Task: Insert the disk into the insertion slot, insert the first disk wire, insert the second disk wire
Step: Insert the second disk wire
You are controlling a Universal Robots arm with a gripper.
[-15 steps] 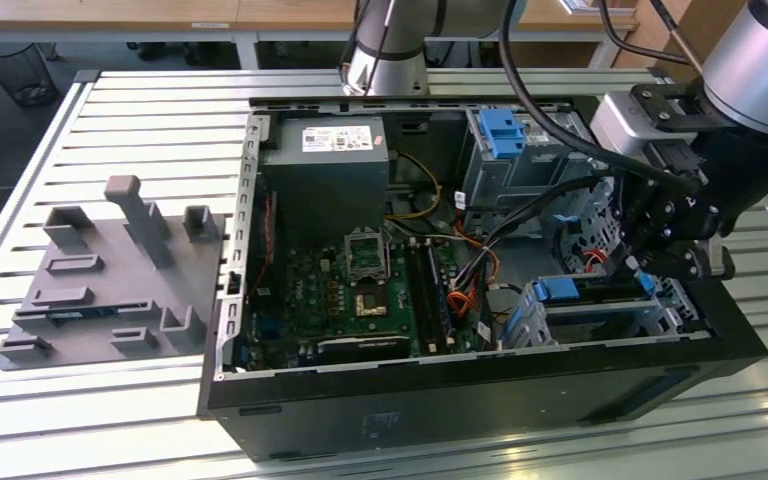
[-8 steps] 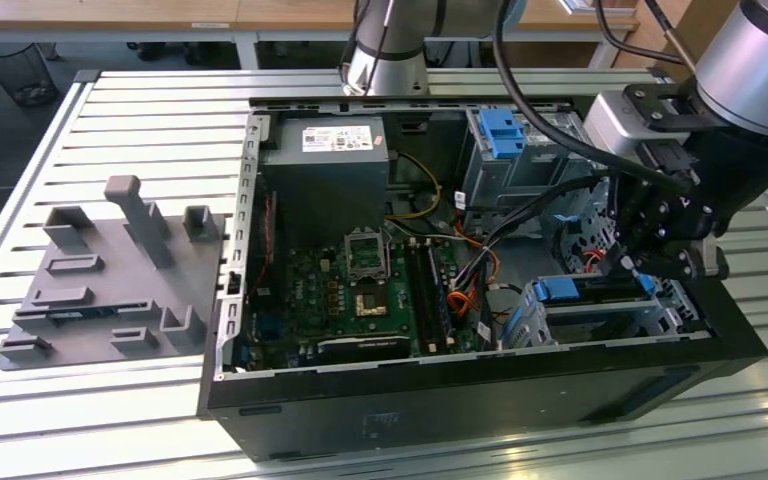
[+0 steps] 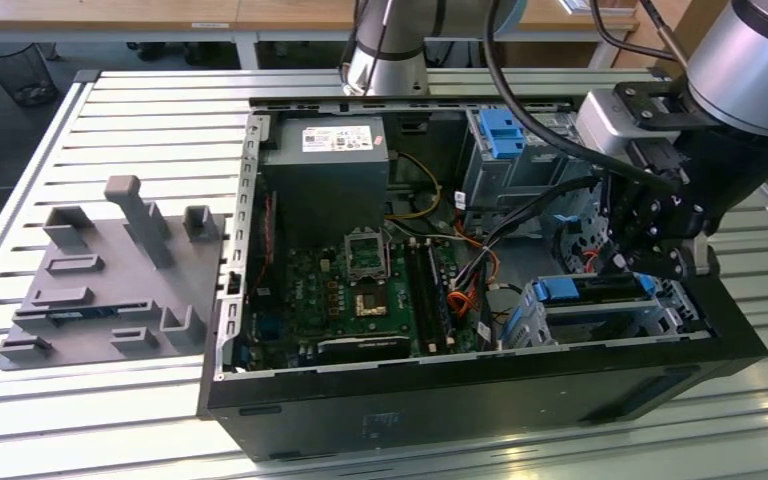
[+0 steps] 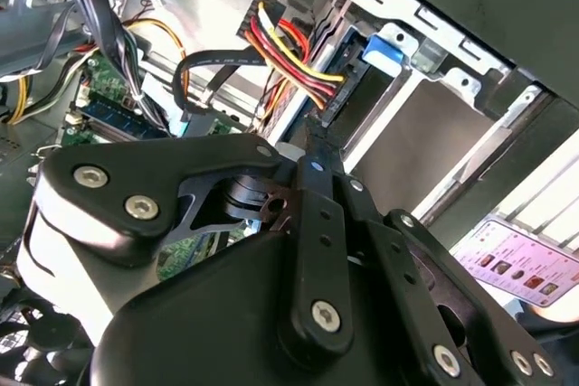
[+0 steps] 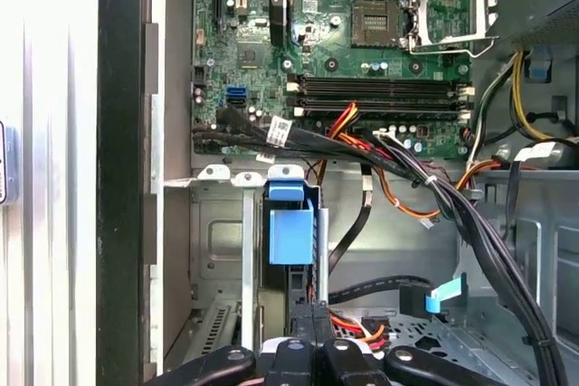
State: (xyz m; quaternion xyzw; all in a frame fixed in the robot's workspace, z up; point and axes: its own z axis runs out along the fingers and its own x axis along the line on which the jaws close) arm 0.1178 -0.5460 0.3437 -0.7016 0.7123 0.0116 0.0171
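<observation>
Item: open desktop tower case [image 3: 357, 400], laid on its side so the interior faces up.

Disk [image 3: 595, 290]: seated in the insertion slot [image 3: 624, 322] at the case's near corner on the exterior view's right; its blue carrier [image 5: 290, 228] is seen end-on in the first wrist view.

Gripper [image 3: 644, 262]: positioned directly over the disk's rear edge, where a multicoloured power wire bundle [image 4: 291, 50] ends in a black connector. Whether the jaws are closed on that connector cannot be told.

Surface: slatted metal table [image 3: 117, 110], bearing a grey fixture tray [image 3: 97, 290].

Room: wooden desks and a wire bin [image 3: 17, 70] behind.
</observation>
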